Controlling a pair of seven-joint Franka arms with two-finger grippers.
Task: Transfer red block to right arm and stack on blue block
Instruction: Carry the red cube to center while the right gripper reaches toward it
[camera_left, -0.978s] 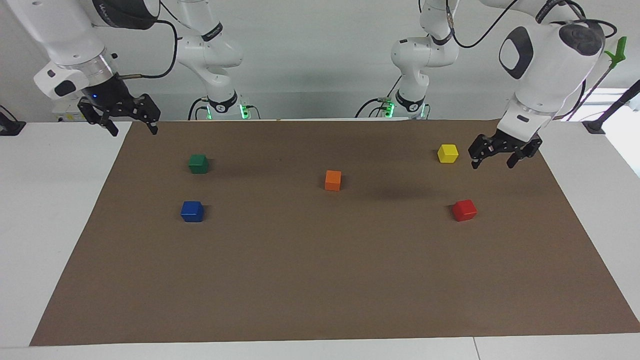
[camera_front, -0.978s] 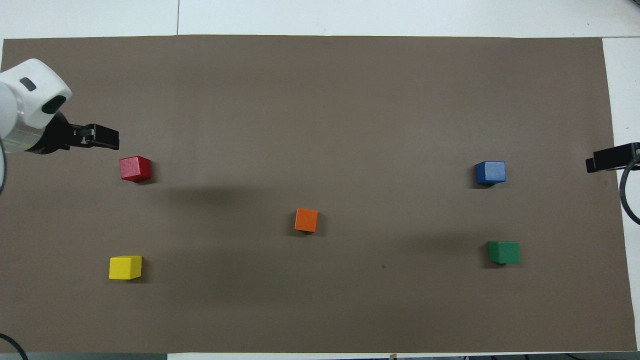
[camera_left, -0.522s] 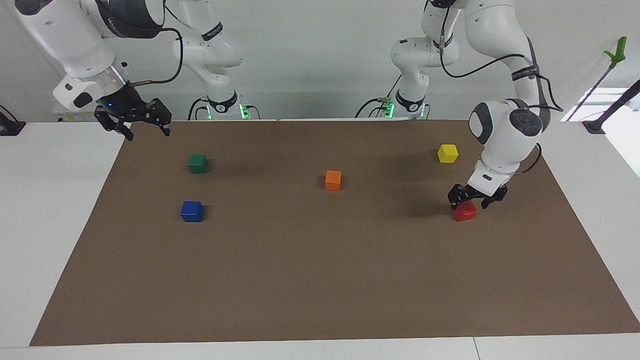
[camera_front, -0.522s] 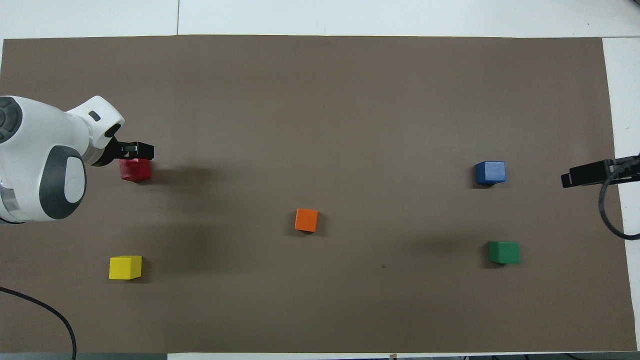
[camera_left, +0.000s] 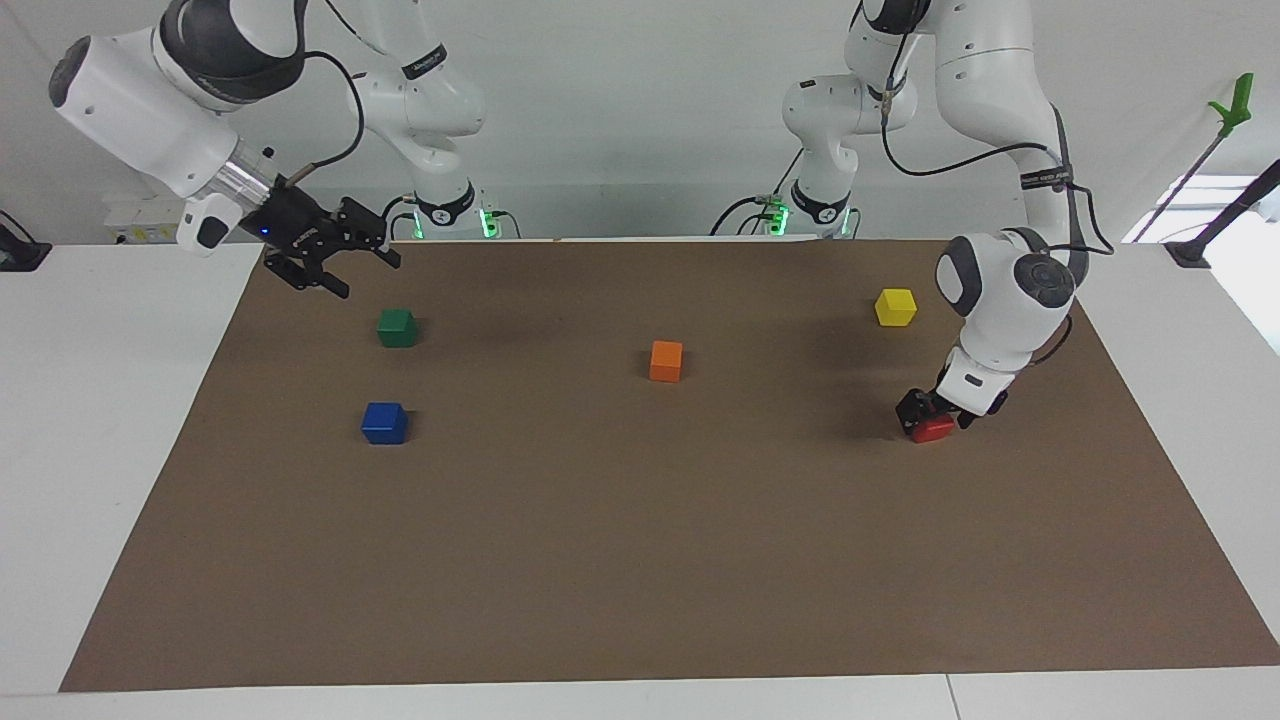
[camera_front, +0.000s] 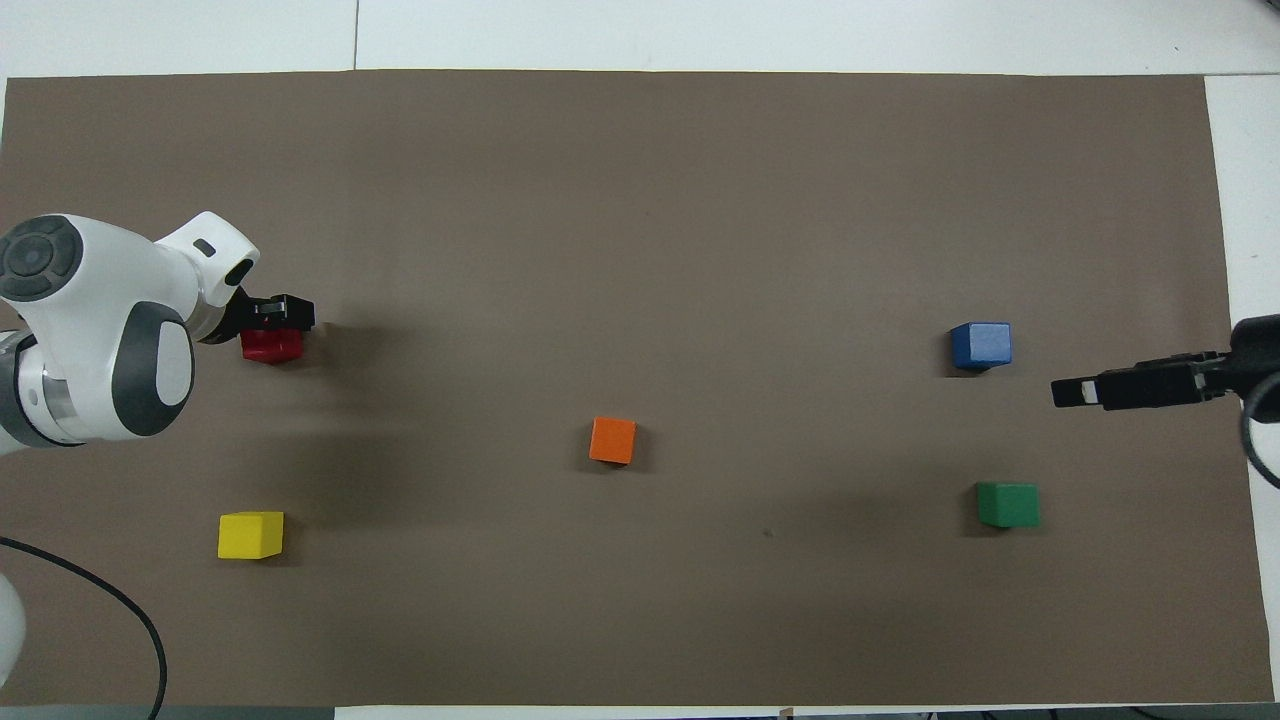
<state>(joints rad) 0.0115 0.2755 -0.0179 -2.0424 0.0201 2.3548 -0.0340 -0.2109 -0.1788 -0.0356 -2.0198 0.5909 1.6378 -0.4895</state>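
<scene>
The red block (camera_left: 934, 431) sits on the brown mat (camera_left: 640, 560) toward the left arm's end. My left gripper (camera_left: 935, 412) is down over it with a finger on each side, still open around the red block, which still rests on the mat. In the overhead view the gripper (camera_front: 280, 315) covers part of the block (camera_front: 270, 348). The blue block (camera_left: 384, 423) stands alone toward the right arm's end and also shows in the overhead view (camera_front: 980, 346). My right gripper (camera_left: 340, 265), with its blue light, is open and empty in the air over the mat beside the green cube; it also shows in the overhead view (camera_front: 1085, 391).
A green cube (camera_left: 397, 327) lies nearer to the robots than the blue block. An orange cube (camera_left: 666, 360) sits mid-mat. A yellow cube (camera_left: 895, 306) lies nearer to the robots than the red block.
My left gripper came down onto the red block and its fingers are still open around it. My right gripper moved in from the mat's edge toward the green cube.
</scene>
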